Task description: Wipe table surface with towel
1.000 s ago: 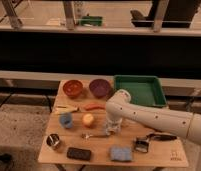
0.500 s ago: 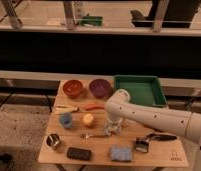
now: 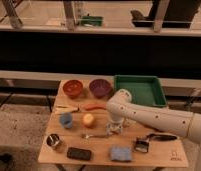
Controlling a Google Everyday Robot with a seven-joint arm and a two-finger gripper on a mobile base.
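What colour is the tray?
Green tray, camera view; gripper shut on towel in front of it.

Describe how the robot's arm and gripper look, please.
The arm is creamy white: thick, smooth, tube-like sections with a bulging round joint at the bend. No cables show, but small dark dots do. The gripper, down at the middle of the table surface, looks small and pale grey.

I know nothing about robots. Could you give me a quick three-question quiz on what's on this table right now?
1. True or false: the gripper is closed on the towel at mid-table.
2. Which lies nearest the front edge of the table: A) blue cup, B) blue pad, C) green tray?
3. Fill in: the purple bowl stands beside the ____ bowl.
Key: 1 true; 2 B; 3 orange bowl.
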